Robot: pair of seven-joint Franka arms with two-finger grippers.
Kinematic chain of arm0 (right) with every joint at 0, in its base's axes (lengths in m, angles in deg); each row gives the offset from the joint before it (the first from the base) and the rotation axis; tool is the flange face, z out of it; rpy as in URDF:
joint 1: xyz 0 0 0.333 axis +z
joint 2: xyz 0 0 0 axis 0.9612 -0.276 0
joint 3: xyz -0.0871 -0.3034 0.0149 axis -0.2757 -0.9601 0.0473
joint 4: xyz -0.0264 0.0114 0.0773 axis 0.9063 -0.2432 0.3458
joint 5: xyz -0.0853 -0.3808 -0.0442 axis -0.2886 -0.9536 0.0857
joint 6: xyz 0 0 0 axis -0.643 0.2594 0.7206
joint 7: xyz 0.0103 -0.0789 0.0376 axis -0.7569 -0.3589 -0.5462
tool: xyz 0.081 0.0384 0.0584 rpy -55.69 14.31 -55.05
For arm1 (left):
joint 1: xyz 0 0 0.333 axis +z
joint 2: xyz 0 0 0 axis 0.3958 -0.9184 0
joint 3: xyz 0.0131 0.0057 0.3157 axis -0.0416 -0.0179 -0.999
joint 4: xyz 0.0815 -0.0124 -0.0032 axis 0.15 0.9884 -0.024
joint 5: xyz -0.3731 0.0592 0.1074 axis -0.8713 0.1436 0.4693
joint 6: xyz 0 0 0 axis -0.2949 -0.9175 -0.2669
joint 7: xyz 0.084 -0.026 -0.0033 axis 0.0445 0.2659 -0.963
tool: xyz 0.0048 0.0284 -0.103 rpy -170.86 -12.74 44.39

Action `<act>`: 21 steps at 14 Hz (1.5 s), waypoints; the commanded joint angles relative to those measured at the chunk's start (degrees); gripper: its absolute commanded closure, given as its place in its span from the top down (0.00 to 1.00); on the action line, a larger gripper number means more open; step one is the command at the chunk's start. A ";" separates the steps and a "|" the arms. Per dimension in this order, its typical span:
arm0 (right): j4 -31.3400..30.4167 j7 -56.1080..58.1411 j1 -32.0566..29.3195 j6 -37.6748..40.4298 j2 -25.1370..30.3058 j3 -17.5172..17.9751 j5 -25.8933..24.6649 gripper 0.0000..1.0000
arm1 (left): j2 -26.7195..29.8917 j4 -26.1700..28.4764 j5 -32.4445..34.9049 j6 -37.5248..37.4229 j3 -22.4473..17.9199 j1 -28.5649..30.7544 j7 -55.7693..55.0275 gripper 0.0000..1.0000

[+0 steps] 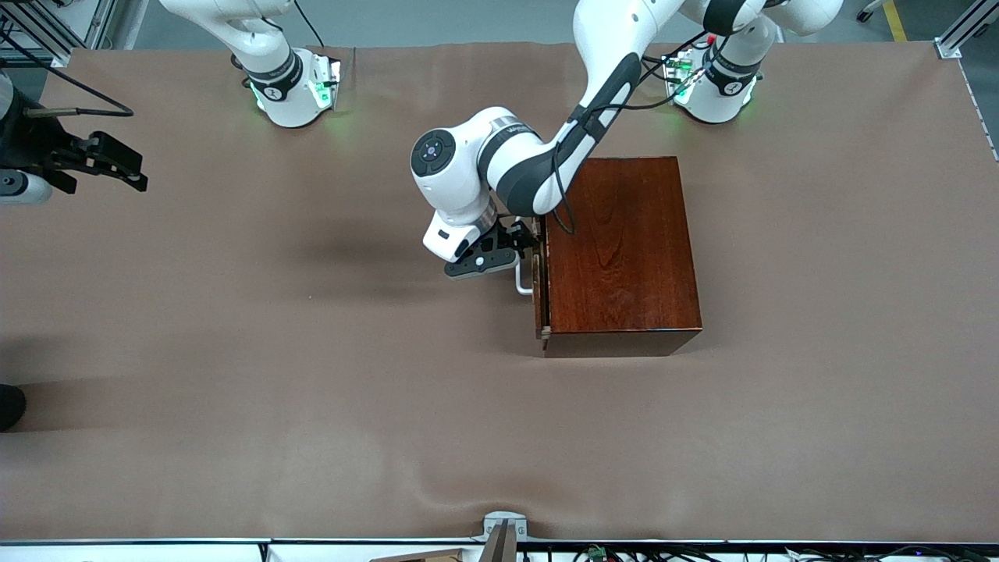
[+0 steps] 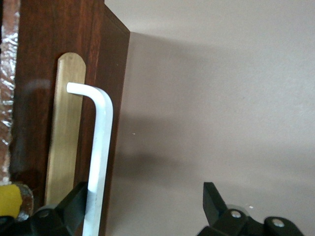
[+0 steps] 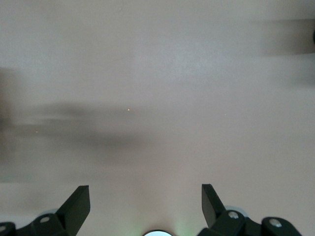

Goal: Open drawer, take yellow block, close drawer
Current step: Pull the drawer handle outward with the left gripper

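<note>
Left gripper point(image 2: 147, 209) at the drawer point(image 2: 59, 49) handle point(image 2: 101, 147), fingers spread.

One finger point(image 2: 74, 204) sat against the white bar, the other finger point(image 2: 214, 201) hung clear over the brown table cover point(image 2: 221, 98). Handle was mounted on a brass plate point(image 2: 64, 137). A yellow bit point(image 2: 10, 200) showed at the frame edge; couldn't tell what it was.
</note>
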State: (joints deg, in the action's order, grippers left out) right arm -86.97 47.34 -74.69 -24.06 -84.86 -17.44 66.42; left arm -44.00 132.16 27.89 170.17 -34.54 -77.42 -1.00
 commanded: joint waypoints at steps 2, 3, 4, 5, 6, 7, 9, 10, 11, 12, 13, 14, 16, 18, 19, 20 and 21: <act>-0.76 0.48 -0.88 -0.27 0.91 0.62 1.01 1.00 | -2.45 -1.86 -0.57 5.68 0.55 -0.56 -5.76 1.00; -0.76 0.48 -0.88 -0.27 0.91 0.62 1.01 1.00 | -2.62 -1.86 -0.65 6.39 0.72 -0.57 -6.47 1.00; -0.76 0.48 -0.88 -0.19 0.91 0.62 1.01 1.00 | -2.71 -1.95 -0.66 6.66 0.81 -0.48 -6.91 1.00; -0.76 0.56 -0.88 -0.19 0.91 0.62 0.92 1.00 | -2.62 -1.95 -0.66 7.27 0.90 -0.48 -7.44 1.00; -0.76 0.56 -0.88 -0.10 0.91 0.62 0.92 1.00 | -2.71 -1.95 -0.66 7.54 0.90 -0.56 -7.88 1.00; -0.76 0.48 -0.88 -0.01 0.99 0.62 0.92 1.00 | -2.71 -1.95 -0.74 8.23 0.99 -0.57 -8.49 1.00; -0.76 0.39 -0.88 0.08 0.91 0.70 0.92 1.00 | -2.71 -1.95 -1.62 9.90 0.99 -0.57 -9.55 1.00; -0.76 0.39 -0.79 -0.01 0.91 0.70 0.92 1.00 | -2.71 -1.95 -2.14 10.52 0.99 -0.57 -9.73 1.00; -0.76 0.39 -0.96 -0.01 0.82 0.70 0.92 1.00 | -2.71 -2.04 -2.32 11.31 0.99 -0.57 -9.99 1.00; -0.76 0.56 -1.14 -0.01 0.73 0.62 0.92 1.00 | -2.71 -2.04 -2.41 11.93 0.99 -0.65 -10.60 1.00; -0.76 0.65 -1.23 0.08 0.64 0.62 0.92 1.00 | -2.71 -2.04 -2.50 12.37 0.99 -0.91 -11.30 1.00; -0.76 0.65 -1.32 0.08 0.64 0.62 0.92 1.00 | -2.71 -2.21 -2.94 12.72 0.99 -1.00 -11.40 1.00; -0.67 0.65 -0.97 -0.10 0.56 0.62 0.74 1.00 | -2.89 -2.91 -3.55 12.90 0.99 -1.01 -11.48 1.00; -0.67 0.65 -0.96 -0.27 0.56 0.62 0.48 1.00 | -2.97 -3.61 -4.17 13.08 0.99 -1.27 -11.66 1.00; -0.67 0.65 -1.05 -0.10 0.56 0.62 0.48 1.00 | -3.23 -3.88 -4.17 13.16 0.99 -1.36 -11.75 1.00; -0.67 0.65 -1.05 -0.01 0.56 0.62 0.48 1.00 | -3.41 -4.75 -4.26 13.34 0.99 -1.36 -12.10 1.00; -0.67 0.65 -1.05 -0.18 0.47 0.62 0.39 1.00 | -3.94 -5.81 -4.26 13.34 1.08 -1.44 -12.62 1.00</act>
State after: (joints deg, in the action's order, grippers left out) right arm -87.18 47.34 -74.69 -24.03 -84.86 -17.42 66.42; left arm -45.13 131.21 24.58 182.80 -33.51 -78.26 -11.73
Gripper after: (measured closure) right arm 0.000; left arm 0.000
